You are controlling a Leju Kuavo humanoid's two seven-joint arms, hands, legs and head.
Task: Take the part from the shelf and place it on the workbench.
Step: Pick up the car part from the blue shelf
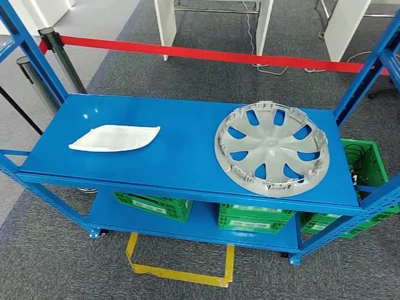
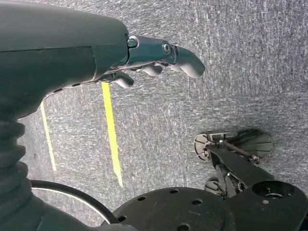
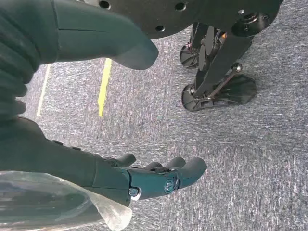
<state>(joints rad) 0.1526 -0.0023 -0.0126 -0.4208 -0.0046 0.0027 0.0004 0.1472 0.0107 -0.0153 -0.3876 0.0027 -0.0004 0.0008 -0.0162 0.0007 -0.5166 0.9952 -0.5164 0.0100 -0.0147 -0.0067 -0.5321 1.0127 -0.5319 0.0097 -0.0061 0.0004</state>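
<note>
Crates (image 1: 153, 206) are sitting green under the blue shelf (image 1: 179, 156), contents too hidden for you to tell | wheel cover (image 1: 272, 148) is lying flat at the shelf's right end, ribbed side up | white panel (image 1: 114, 138) is lying left, long axis along the shelf | left hand (image 2: 160, 57) and right hand (image 3: 156, 178) are hanging over grey carpet, fingers apart, holding nothing | red barrier tape (image 1: 212, 55) is running behind.

Green crates (image 1: 152, 206) sit under the shelf; a red barrier tape (image 1: 212, 55) runs behind.
</note>
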